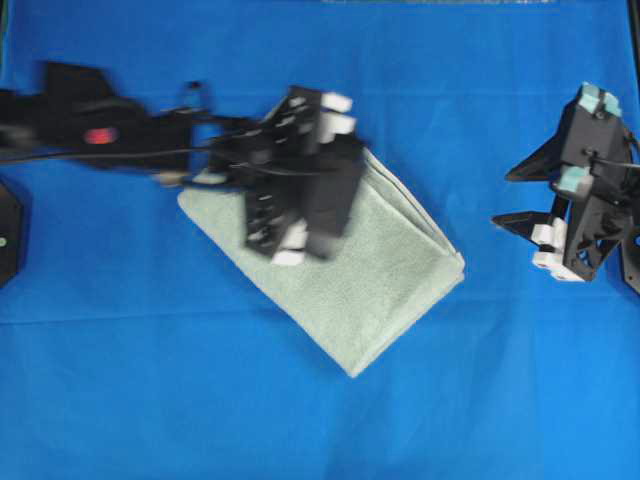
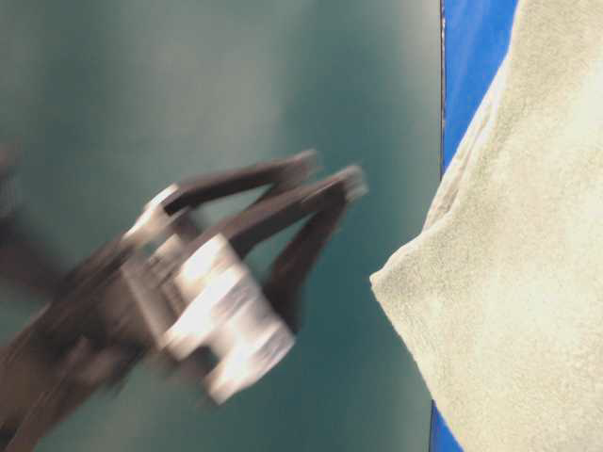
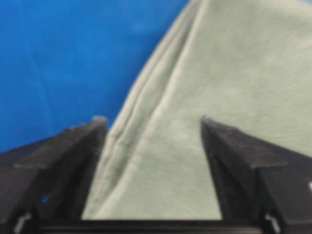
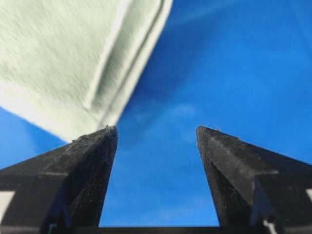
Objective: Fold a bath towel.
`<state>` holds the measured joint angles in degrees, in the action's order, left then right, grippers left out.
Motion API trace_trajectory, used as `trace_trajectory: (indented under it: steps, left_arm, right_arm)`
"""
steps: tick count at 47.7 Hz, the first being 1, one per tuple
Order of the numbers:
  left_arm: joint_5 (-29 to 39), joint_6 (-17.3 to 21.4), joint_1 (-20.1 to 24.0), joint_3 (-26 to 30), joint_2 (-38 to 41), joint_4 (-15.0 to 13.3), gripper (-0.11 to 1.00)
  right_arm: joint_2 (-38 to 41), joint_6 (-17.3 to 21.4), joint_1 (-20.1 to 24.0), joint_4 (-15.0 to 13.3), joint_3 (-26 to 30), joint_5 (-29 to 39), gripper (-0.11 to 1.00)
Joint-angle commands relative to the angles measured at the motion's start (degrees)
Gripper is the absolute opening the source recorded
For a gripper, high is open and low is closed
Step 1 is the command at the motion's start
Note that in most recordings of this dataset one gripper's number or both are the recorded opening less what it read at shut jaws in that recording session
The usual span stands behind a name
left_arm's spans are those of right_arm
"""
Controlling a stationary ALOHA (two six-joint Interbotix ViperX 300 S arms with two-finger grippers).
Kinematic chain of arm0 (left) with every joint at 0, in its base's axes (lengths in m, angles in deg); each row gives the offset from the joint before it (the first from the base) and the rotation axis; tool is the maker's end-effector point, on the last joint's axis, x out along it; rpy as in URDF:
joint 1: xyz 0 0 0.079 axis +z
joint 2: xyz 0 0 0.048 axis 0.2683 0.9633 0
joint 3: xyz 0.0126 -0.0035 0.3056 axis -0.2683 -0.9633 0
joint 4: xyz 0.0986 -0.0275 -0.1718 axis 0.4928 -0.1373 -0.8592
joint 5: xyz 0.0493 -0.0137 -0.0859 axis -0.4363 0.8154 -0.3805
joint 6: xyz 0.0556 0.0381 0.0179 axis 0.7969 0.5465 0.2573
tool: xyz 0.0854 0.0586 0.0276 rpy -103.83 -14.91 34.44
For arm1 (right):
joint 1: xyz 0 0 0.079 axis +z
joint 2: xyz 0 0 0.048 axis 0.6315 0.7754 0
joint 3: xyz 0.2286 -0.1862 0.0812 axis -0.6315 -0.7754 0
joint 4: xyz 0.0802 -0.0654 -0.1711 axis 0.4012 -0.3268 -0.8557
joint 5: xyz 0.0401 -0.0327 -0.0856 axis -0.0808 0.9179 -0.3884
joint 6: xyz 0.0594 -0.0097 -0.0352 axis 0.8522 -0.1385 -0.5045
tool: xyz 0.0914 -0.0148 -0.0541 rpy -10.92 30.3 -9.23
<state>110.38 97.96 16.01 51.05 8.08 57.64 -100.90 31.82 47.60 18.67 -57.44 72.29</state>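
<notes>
The bath towel (image 1: 380,280) lies folded into a compact, slanted rectangle on the blue cloth, with stacked hems along its upper right edge. My left gripper (image 1: 335,195) is blurred and hovers over the towel's upper left part. In the left wrist view it (image 3: 152,122) is open and empty, with the towel (image 3: 234,73) and its layered edge below the jaws. My right gripper (image 1: 502,198) is open and empty, just right of the towel. In the right wrist view it (image 4: 156,129) is over bare cloth, with a towel corner (image 4: 58,48) ahead to the left.
The blue cloth (image 1: 150,380) covers the whole table. The table-level view shows a blurred gripper (image 2: 330,174) with its fingers apart beside the towel (image 2: 528,235). Dark arm bases stand at the left edge (image 1: 8,235) and the right edge (image 1: 630,260).
</notes>
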Motion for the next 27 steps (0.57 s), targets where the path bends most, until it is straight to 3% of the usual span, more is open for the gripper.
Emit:
trace_trajectory:
  steps: [1,5,9,17,27]
  left_arm:
    - [-6.1,-0.9,-1.8,-4.7,-8.4,-0.5,0.73]
    - [-11.9,-3.8,-2.5,-9.6,-13.6,-1.8,0.72]
    - [-16.5,-9.4,-2.6,-15.3,-18.9,-2.2,0.73]
    - [-20.4,-17.1,-2.7,-23.4,-28.0,-2.2,0.73]
    - [-22.3,-18.2,-4.0,-30.3,-37.2,-2.1,0.72]
  right_arm:
    - [-1.1,-0.2,0.1,-1.5,1.6,-1.3,0.65]
    - [-2.1,-0.2,0.1,-2.9,1.6,-1.6,0.65]
    - [-3.5,-0.2,0.1,-4.5,1.6,-1.9,0.65]
    - [-7.0,-0.2,0.1,-8.1,1.1,-2.8,0.65]
    - [-12.5,-0.1,0.1,-11.7,-1.2,-6.0,0.65]
